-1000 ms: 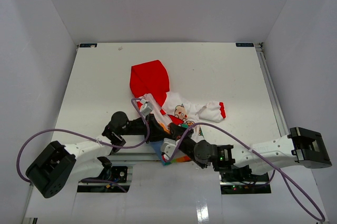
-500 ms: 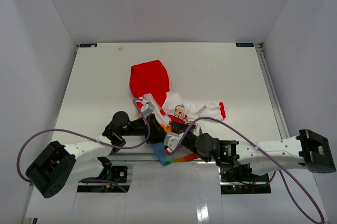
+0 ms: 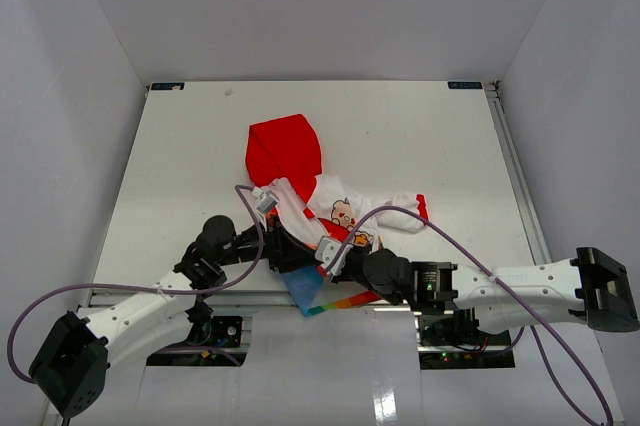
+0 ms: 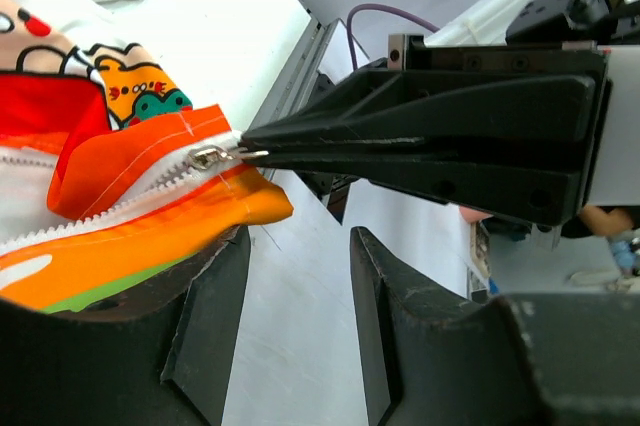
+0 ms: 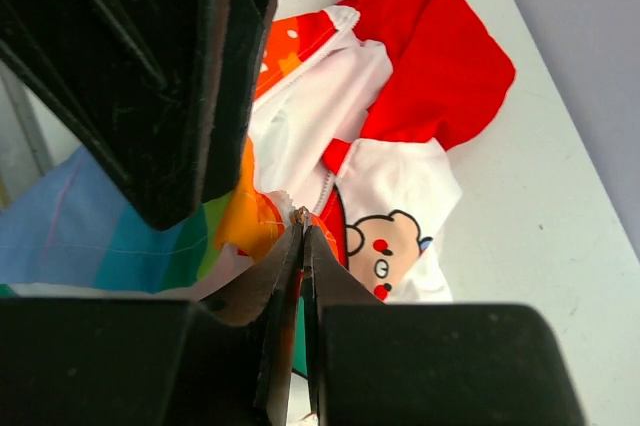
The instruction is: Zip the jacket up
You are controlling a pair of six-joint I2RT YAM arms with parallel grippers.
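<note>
The jacket (image 3: 345,208) lies crumpled near the table's front edge, red hood (image 3: 285,146) pointing away, rainbow hem (image 3: 330,298) hanging over the edge. My right gripper (image 5: 303,218) is shut on the metal zipper pull (image 4: 212,156) at the bottom of the zipper, beside the orange hem panel (image 4: 130,236). My left gripper (image 4: 298,248) stands open just below it. Nothing is between its fingers (image 4: 215,316), and the orange fabric rests against the outside of one of them. In the top view both grippers meet at the hem, left (image 3: 290,248) and right (image 3: 335,258).
The white table (image 3: 420,136) stretches behind and to both sides of the jacket. A metal rail (image 3: 515,166) runs along its right edge. Purple cables (image 3: 420,221) loop over both arms near the front edge.
My left gripper has opened and let go of the hem. The right gripper has stayed shut on the zipper pull and shifted slightly toward the jacket.
</note>
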